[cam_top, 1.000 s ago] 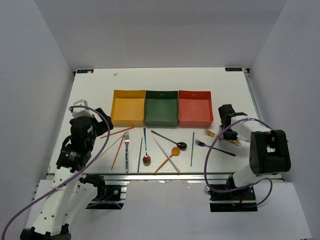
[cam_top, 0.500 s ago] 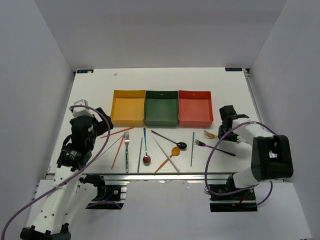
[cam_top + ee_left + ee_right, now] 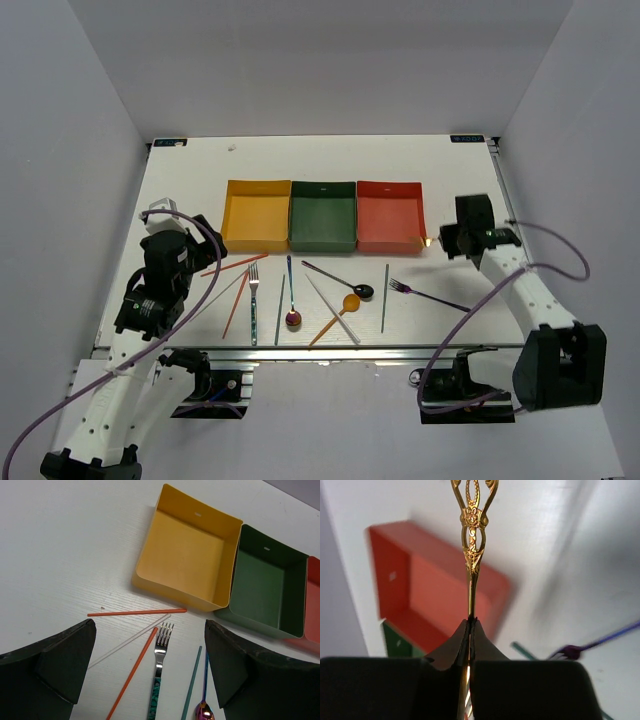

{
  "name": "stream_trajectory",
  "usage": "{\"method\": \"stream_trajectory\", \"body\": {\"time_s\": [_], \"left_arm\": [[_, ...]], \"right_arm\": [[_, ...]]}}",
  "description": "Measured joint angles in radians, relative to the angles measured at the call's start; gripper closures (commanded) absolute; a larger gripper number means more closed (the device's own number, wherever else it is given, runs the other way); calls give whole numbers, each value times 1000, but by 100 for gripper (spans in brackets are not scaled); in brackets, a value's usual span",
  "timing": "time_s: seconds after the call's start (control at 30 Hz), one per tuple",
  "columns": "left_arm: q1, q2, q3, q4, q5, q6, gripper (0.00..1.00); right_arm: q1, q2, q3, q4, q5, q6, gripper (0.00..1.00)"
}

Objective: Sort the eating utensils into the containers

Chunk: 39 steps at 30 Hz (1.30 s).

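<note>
Right gripper is pinched tight on the slim shank of the gold utensil, with the ornate end sticking out ahead. It holds the piece up just beside the near right corner of the red tray, going by the top view. It looks like thin, stiff, light, slick metal, so it could swivel in a two-point pinch; I'd grip near mid-shank and release low over the tray. Left gripper gapes wide and empty over the orange chopsticks by the yellow tray.
</note>
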Motion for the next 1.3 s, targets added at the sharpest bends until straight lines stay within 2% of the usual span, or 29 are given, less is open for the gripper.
{"method": "stream_trajectory", "body": {"time_s": [0.13,0.23,0.33,0.53,0.77,0.87,0.9,0.97,1.03,1.07,1.1,1.13,1.3], "left_arm": [[0,6,0,0,-2,0,2],[0,11,0,0,-3,-2,2],[0,13,0,0,-6,-3,2],[0,21,0,-1,-6,-3,2],[0,24,0,0,-6,-3,2],[0,24,0,0,-6,-3,2],[0,24,0,0,-6,-3,2],[0,24,0,0,-6,-3,2],[0,24,0,0,-6,-3,2],[0,24,0,0,-6,-3,2],[0,24,0,0,-6,-3,2],[0,24,0,0,-6,-3,2],[0,26,0,0,-5,-3,2]], "right_arm": [[29,190,273,56,-79,-221,100],[74,326,454,134,-103,-311,100],[124,381,491,172,-107,-341,100],[185,549,584,139,-103,-377,100],[196,569,538,132,-92,-381,98],[196,569,522,130,-85,-384,76],[196,569,518,130,-81,-383,60],[196,569,518,130,-77,-389,49],[196,569,518,129,-77,-396,29],[196,569,519,127,-77,-398,27],[196,569,520,122,-77,-404,14],[196,569,520,119,-77,-402,10],[198,542,527,87,-65,-443,11]]}}
